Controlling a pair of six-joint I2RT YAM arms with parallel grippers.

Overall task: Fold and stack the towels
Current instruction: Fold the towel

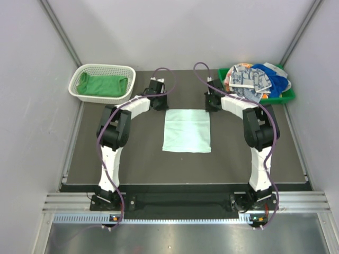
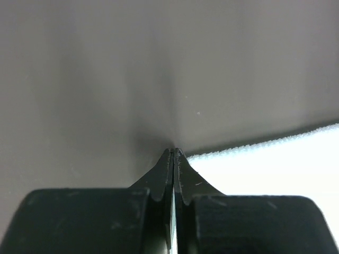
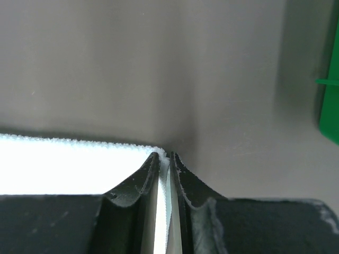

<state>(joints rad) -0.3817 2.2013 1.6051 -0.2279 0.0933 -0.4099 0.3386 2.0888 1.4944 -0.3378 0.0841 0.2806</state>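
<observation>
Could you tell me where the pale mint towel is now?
The pale mint towel lies flat in the middle of the top view, between the arms, far corners by the left gripper and right gripper.

The work surface is a dark grey matte tabletop (image 1: 132,159), enclosed on three sides by plain white panel walls: the back wall (image 1: 180,32), the left wall (image 1: 26,116) and the right wall (image 1: 323,121), with grey metal struts (image 1: 59,32) running up the rear corners. An aluminium extrusion rail (image 1: 66,201) spans the near edge, with a brushed sheet-metal surface (image 1: 185,238) beyond it. Lighting is even and diffuse, with only soft shadows on the tabletop.
</observation>
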